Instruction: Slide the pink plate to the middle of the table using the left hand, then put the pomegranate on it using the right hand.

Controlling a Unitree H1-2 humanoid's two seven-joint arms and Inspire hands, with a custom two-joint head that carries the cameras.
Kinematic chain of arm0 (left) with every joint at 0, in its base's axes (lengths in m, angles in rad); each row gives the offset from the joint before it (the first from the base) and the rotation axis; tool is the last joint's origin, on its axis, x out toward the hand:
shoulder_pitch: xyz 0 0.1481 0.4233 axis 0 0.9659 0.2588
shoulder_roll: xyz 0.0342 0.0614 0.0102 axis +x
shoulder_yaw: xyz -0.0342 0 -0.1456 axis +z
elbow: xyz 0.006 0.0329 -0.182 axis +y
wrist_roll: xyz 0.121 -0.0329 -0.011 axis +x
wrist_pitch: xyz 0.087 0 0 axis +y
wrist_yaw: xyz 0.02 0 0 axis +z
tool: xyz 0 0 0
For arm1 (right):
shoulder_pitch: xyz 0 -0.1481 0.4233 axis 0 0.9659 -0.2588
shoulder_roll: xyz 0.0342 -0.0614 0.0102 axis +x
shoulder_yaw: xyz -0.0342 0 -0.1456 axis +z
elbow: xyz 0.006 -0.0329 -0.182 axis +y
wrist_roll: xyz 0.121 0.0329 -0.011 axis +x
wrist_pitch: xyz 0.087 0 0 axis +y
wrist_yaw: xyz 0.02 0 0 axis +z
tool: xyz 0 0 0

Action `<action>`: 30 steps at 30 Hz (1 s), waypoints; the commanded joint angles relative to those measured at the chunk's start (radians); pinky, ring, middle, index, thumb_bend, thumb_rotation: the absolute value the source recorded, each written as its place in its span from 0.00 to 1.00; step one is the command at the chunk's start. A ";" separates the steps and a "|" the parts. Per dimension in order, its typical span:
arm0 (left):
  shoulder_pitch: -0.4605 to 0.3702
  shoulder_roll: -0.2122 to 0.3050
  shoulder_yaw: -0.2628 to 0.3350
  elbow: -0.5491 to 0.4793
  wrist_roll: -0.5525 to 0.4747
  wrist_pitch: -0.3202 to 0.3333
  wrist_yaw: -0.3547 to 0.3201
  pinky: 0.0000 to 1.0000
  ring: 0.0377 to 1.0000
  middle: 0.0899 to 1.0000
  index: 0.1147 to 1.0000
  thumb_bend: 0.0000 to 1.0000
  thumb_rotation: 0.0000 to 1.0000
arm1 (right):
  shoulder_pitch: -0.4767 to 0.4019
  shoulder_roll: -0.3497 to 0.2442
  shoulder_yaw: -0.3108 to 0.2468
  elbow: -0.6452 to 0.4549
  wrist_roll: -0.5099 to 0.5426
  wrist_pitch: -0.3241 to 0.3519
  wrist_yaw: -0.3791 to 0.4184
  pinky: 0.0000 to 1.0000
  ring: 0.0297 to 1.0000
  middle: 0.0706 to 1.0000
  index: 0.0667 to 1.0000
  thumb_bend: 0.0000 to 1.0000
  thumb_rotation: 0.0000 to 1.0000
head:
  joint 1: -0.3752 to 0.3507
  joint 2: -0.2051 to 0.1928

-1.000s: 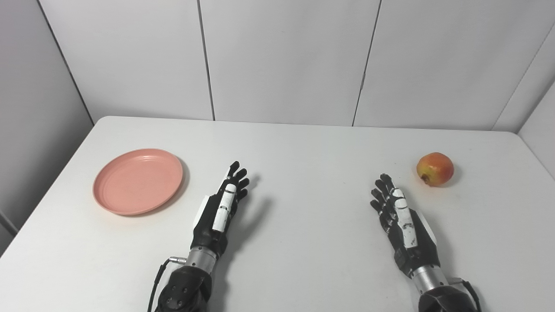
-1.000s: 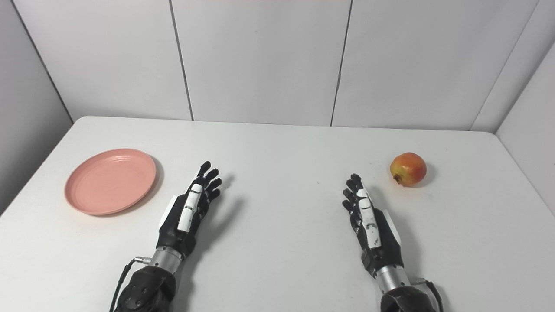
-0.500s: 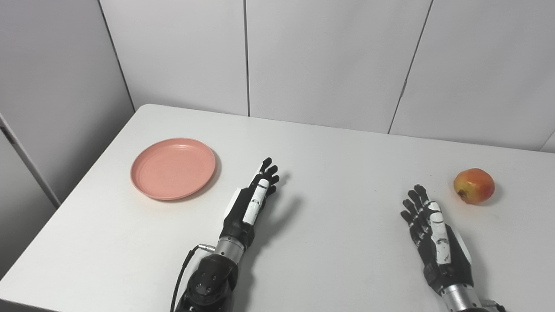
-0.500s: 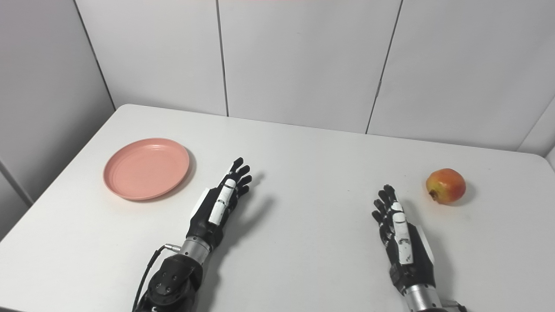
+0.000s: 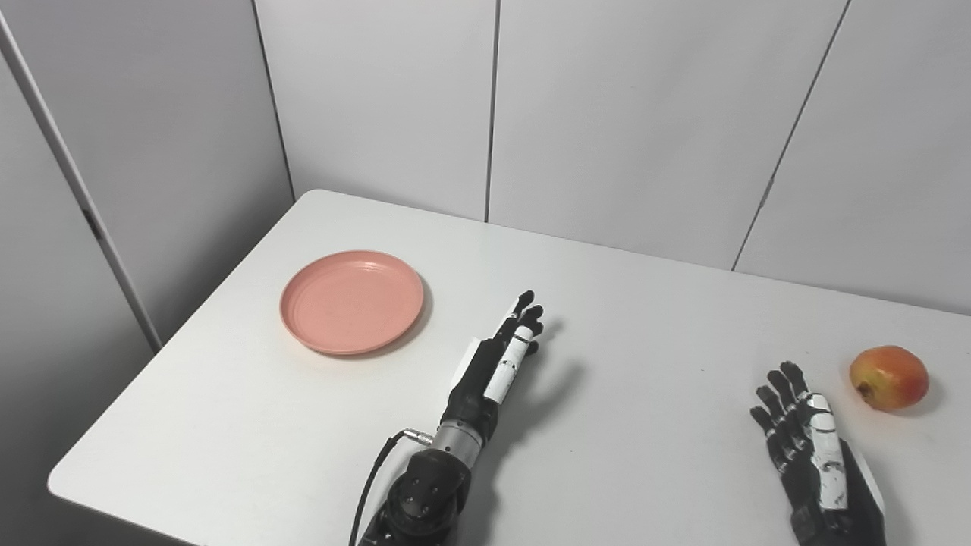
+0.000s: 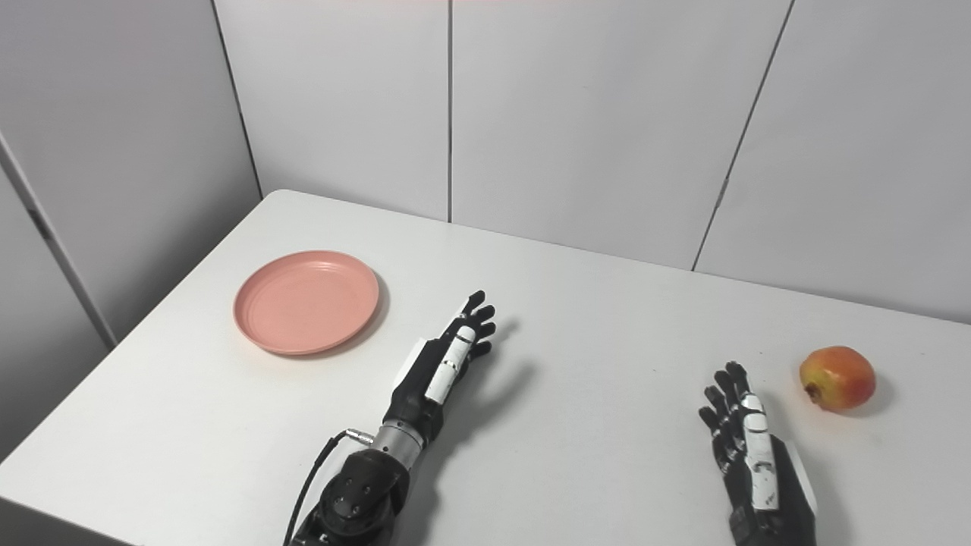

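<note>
Legible text: none is showing. No label, brand, number or sign is appearing on any item or on the wall panels behind them.

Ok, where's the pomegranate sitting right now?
The pomegranate rests on the table's far right side, just beyond and to the right of the open right hand, untouched, and far from the pink plate at left.

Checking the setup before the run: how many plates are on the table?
1. The pink plate lies on the table's left side, apart from the left hand. Nothing could hide another.
</note>
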State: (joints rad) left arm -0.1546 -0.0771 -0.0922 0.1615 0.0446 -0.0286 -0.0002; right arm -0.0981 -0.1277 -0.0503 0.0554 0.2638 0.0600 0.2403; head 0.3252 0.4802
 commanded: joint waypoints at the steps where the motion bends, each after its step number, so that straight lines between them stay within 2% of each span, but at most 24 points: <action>1: 0.026 -0.018 -0.015 0.062 0.005 -0.036 0.001 0.90 0.93 0.94 0.94 0.37 1.00 | 0.003 -0.006 -0.010 0.009 0.005 -0.005 -0.003 1.00 1.00 1.00 1.00 0.23 1.00 | 0.000 0.000; 9: 0.032 -0.015 -0.012 0.056 0.001 -0.034 -0.002 0.91 0.93 0.95 0.95 0.38 1.00 | 0.009 0.001 -0.006 -0.007 0.000 -0.009 -0.006 1.00 1.00 1.00 1.00 0.19 1.00 | -0.009 -0.002; 18: 0.033 -0.006 0.003 0.026 -0.024 -0.023 -0.016 0.93 0.94 0.95 0.95 0.38 1.00 | 0.011 0.015 0.005 -0.027 -0.010 0.013 -0.025 1.00 1.00 1.00 1.00 0.19 1.00 | -0.016 0.003; 30: -0.004 0.017 0.018 -0.089 -0.035 0.038 -0.031 0.95 0.94 0.96 0.96 0.41 1.00 | -0.007 0.019 0.011 0.009 -0.013 -0.008 -0.019 1.00 1.00 1.00 1.00 0.19 1.00 | 0.002 -0.009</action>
State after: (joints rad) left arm -0.1420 -0.0716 -0.0835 0.1101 0.0196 -0.0009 -0.0230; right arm -0.0990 -0.1143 -0.0420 0.0464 0.2512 0.0606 0.2193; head 0.3267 0.4709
